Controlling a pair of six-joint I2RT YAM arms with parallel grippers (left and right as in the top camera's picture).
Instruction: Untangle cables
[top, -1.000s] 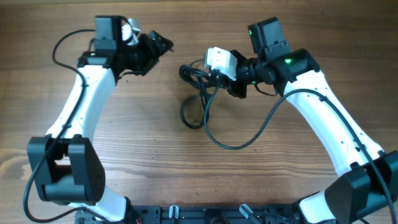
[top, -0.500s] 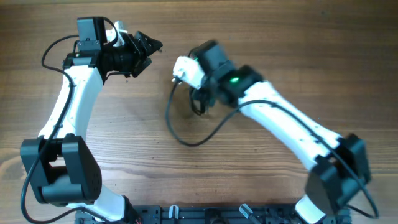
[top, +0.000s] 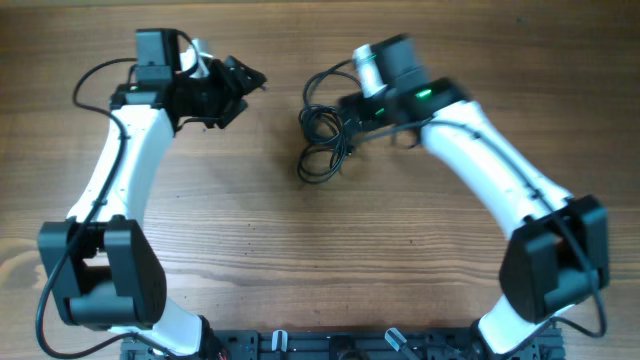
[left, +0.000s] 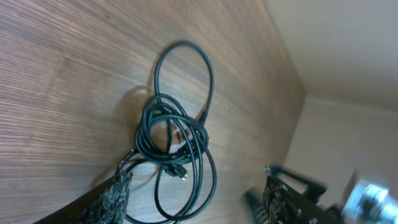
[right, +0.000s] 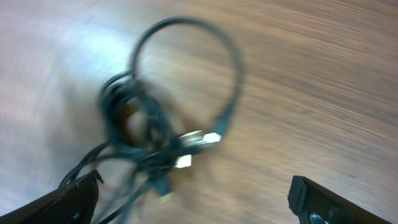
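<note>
The cables (top: 322, 128) lie as one black tangle of loops on the wooden table, between the two arms. My right gripper (top: 347, 115) hangs just right of and above the tangle, open, with nothing between its fingers. In the right wrist view the cables (right: 127, 118) are blurred, with metal plug ends (right: 196, 138) showing ahead of the right gripper (right: 196, 199). My left gripper (top: 248, 90) stands open about a hand's width left of the tangle. In the left wrist view the coiled cables (left: 149, 115) lie ahead of the left gripper (left: 196, 205), not touching its fingers.
The wooden table (top: 300, 260) fills the view. The arms' mounting bar (top: 300, 345) runs along the front edge. A thicker black wire (top: 318, 82) belonging to the right arm loops beside its wrist, close to the tangle.
My right gripper has gone from shut to open and let the cables drop into a tighter heap. The right arm swung left, then back. The left arm barely shifted.
</note>
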